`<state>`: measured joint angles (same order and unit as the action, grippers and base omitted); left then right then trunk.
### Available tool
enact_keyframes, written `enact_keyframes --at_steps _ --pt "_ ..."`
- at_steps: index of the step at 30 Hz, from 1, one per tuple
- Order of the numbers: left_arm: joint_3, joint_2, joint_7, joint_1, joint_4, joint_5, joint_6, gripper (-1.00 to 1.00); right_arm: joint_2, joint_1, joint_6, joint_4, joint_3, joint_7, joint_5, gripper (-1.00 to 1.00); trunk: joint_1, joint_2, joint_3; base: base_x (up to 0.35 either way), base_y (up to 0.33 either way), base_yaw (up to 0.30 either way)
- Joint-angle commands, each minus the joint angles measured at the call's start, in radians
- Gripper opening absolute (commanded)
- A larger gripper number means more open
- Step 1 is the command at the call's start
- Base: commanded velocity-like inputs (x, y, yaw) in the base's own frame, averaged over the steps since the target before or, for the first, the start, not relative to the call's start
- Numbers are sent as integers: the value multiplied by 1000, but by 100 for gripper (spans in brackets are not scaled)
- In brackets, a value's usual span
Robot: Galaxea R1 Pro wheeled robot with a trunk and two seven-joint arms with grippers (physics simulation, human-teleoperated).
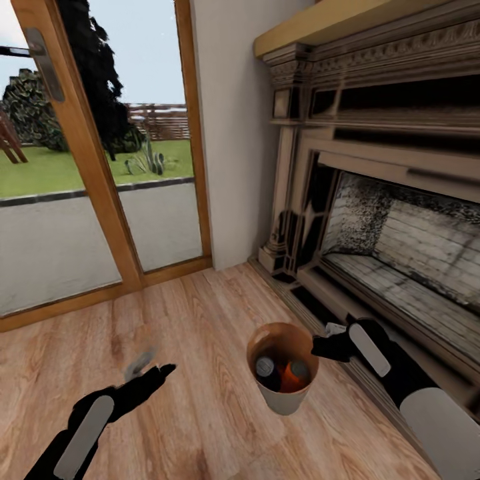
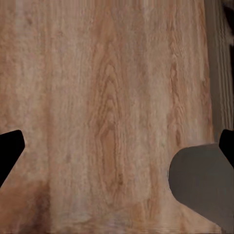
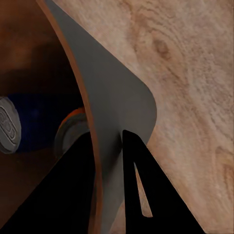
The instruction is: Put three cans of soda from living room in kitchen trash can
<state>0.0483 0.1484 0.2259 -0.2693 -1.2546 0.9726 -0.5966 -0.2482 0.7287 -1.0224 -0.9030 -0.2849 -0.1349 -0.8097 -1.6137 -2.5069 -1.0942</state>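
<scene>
— The right hand: what is it doing?

— It is clamped on the rim of the tash can. In the right wrist view the two fingers pinch the grey wall between them, one inside the bin and one outside.

— And what lies in the bin?

— Two cans show in the head view — a dark blue can of soda and an orange can of soda side by side at the bottom. The right wrist view gives the same pair: the blue one lying with its silver top away from the gripped wall, the orange one just beside the inner finger. Whether a third lies under them I cannot tell.

— Where does the bin stand?

— On the light wood floor of the living room, near the base of the fireplace, with the wood-framed glass door well apart to the left.

— The left hand?

— Its fingers are spread apart with nothing between them, over bare floor, left of the bin; the grey side of the bin shows in its wrist view.
</scene>
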Motion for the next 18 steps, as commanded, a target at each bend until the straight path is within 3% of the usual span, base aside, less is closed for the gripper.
enact_keyframes --at_steps 1,3,5,9,18 --pt "-24 0 11 3 34 15 -3 100 0 4 2 26 1 5 -6 -100 0 0 0 0 33 0" --pt "-65 6 20 15 71 39 -13 100 0 8 4 67 3 7 -8 -100 -1 -1 -8 0 17 0" --pt "-81 8 25 28 88 47 -12 100 0 10 22 85 4 8 -9 -100 -2 -1 -15 0 7 0" --pt "-89 1 32 35 92 59 -21 100 1 26 138 177 4 3 -11 -100 -3 -2 -31 0 1 0" --pt "-93 -2 34 36 90 56 -19 100 -1 58 175 240 22 13 -14 -100 -7 -4 -66 0 0 0"
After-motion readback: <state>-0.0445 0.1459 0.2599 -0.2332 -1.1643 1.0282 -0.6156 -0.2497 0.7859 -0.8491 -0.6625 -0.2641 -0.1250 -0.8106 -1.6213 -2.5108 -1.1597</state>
